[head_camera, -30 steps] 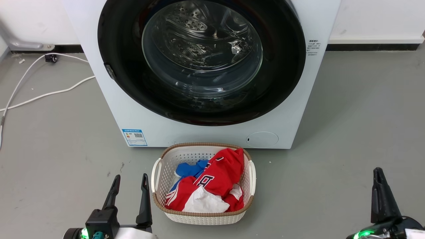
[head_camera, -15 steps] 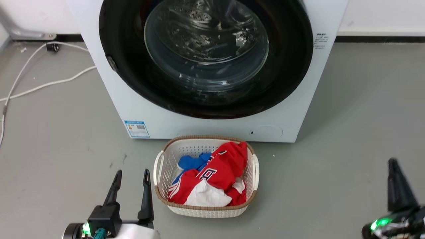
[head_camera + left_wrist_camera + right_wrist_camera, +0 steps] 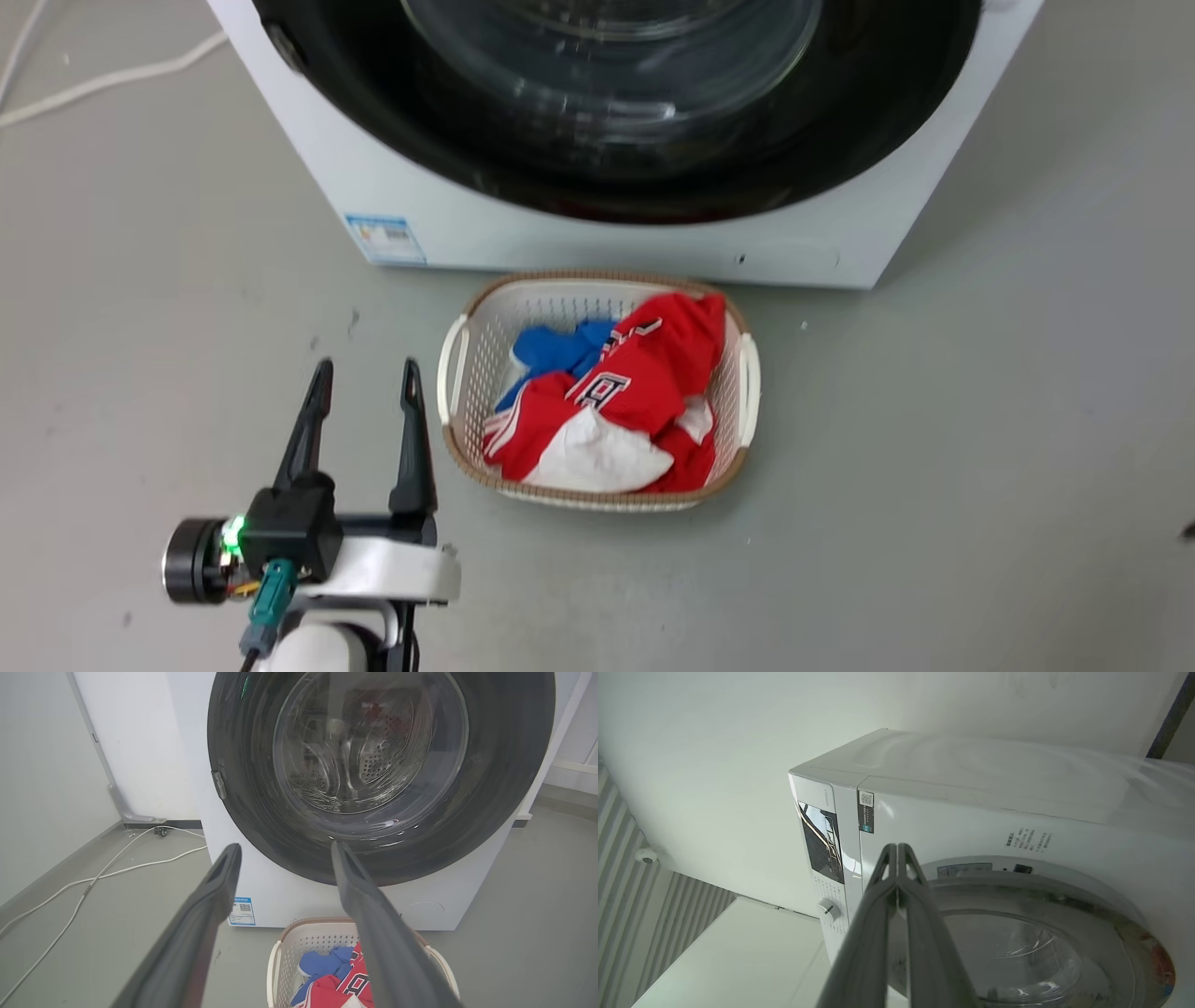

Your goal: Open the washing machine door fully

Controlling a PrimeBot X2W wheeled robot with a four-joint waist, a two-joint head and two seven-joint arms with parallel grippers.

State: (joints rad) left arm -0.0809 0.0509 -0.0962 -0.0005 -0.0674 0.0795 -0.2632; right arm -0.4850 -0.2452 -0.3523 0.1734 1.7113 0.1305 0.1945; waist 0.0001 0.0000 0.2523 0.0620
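Fingers (image 3: 303, 434) of left gripper (image 3: 365, 366) apart, toward door (image 3: 243, 788)

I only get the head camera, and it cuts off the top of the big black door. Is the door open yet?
Observer: Only partly. In the left wrist view the washing machine door stands out from the white washer on the right side.
Operator: Does the washer have buttons up top?
Observer: The right wrist view shows a dark control panel along the washer's top front, with a round dial at one end.
Operator: What is the right gripper doing?
Observer: The right gripper has its two fingers pressed together and points toward the white front between that panel and the door.
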